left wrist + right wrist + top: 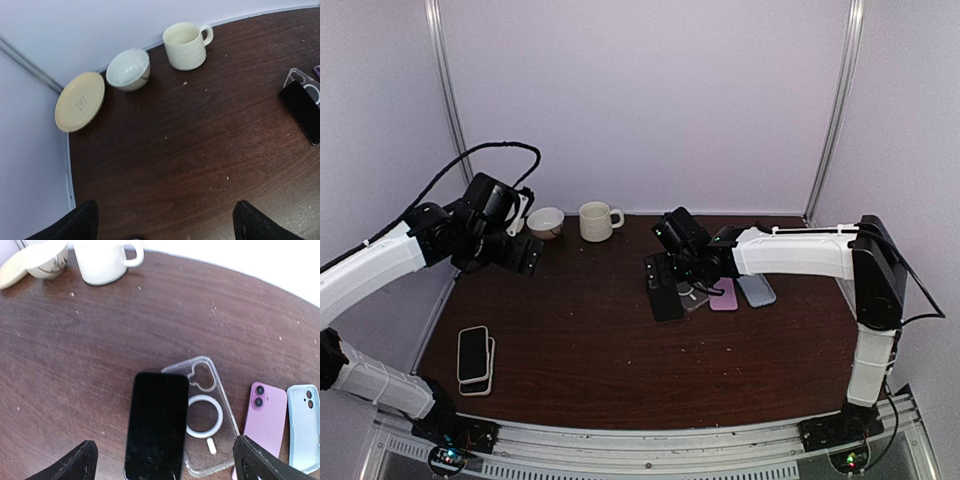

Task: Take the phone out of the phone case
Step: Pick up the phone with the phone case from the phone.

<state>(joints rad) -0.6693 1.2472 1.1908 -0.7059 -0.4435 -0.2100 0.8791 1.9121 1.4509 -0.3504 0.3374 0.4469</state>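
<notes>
1. Right gripper (166, 459): its fingertips show at the bottom corners of the wrist view. Jaws spread wide, nothing gripped. It hangs well above the phone.
2. Black phone (157, 425): flat on the dark wooden table (75, 365), screen up, out of the case. Its right edge overlaps the left edge of the clear case (220, 390), which lies at its 3 o'clock.
3. Clear case is empty; white ring and camera cutout are plain to see.
4. Purple cover (265, 412) lies at 3 o'clock of the clear case, and a pale blue cover (305, 415) sits just beside it. Cannot tell whether either has a phone inside.
5. Mug (102, 260) stands at 11 o'clock from the phone, by the far edge. Bowl (128, 69) and plate (80, 100) sit at the mug's 9 o'clock.
6. Left gripper (165, 220): jaws fully apart, empty, over bare wood, well apart from the phone.
7. Stacked handsets (473, 358) lie near the table's 7 o'clock corner.
</notes>
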